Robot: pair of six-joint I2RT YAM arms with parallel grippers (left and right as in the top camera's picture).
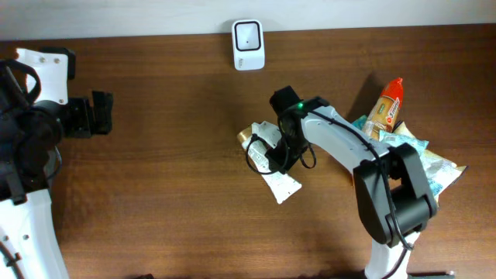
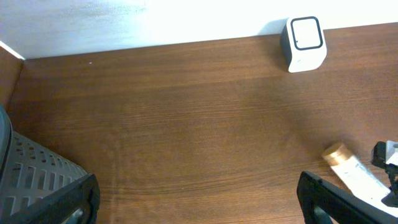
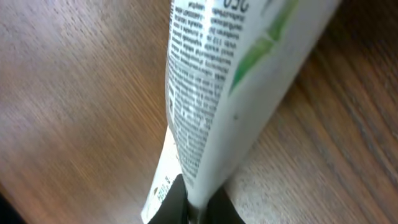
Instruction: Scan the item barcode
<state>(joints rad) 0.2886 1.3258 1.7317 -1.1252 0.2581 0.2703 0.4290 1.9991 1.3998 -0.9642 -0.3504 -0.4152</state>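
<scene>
My right claw (image 1: 275,151) is pinched fully shut on the white tube (image 1: 280,184). In its own camera the dark fingertips (image 3: 196,205) meet on a thin edge of the tube (image 3: 230,81), which runs up and away from them, its fine print and green mark too blurred to read. I cannot say for sure whether the tube rests on the wood or hangs just clear of it. Its tan cap (image 1: 248,136) points to the claw's left.

The table (image 1: 170,186) is dark brown wood with long grain, ending at a white wall (image 2: 124,18). The white scanner (image 1: 248,45) stands against that wall, well ahead of the claw. Snack packets (image 1: 411,147) are heaped off to the right.

My left claw (image 1: 99,114) is spread wide and holds nothing, with a grey basket (image 2: 31,177) under its left side.
</scene>
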